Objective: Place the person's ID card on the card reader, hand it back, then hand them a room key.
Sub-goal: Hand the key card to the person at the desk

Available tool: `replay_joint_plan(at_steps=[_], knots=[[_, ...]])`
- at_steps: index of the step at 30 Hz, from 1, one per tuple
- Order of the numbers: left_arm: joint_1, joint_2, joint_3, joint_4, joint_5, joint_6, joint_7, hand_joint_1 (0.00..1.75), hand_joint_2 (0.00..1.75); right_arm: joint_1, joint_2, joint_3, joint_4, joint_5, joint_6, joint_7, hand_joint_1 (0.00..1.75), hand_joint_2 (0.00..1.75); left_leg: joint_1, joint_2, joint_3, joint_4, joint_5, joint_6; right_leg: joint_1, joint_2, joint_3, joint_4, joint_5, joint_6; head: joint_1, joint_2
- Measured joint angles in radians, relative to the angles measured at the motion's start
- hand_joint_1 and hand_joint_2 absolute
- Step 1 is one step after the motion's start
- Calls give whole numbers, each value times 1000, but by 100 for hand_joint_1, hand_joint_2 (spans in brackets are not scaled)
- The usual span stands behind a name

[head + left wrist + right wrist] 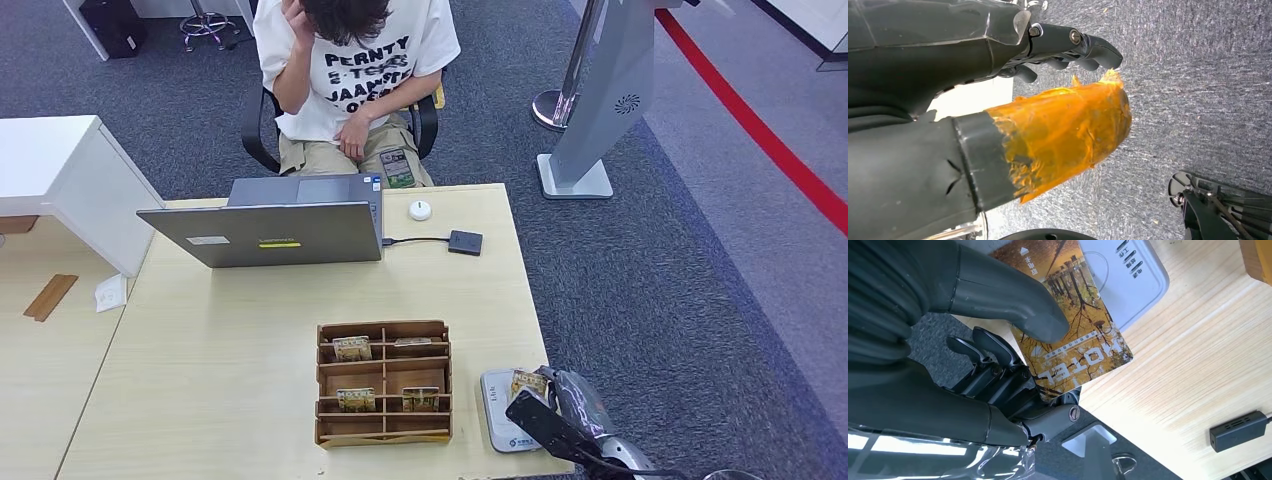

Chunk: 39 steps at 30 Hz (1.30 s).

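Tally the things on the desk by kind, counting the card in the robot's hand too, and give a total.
Laptop: 1
Wooden card tray: 1
Hotel cards: 5, four in the tray and one held by the right hand over the reader
Card reader: 1
Small black box on a cable: 1
White round puck: 1
Total: 10

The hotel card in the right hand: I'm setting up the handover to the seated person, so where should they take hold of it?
By the free end of the hotel card, printed HOTEL, which sticks out past the right hand. The thumb presses on the other end, so approaching from the free end looks easiest.
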Motion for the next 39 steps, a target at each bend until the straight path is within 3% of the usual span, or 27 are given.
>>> replay_joint_plan(at_steps=[39], knots=[[0, 0, 0, 0, -2, 2, 7, 0, 0, 0, -4, 2, 0, -1, -2, 3, 175, 175, 0, 0, 0, 0, 0, 0, 0, 0, 0, 0, 0, 0, 0, 0]])
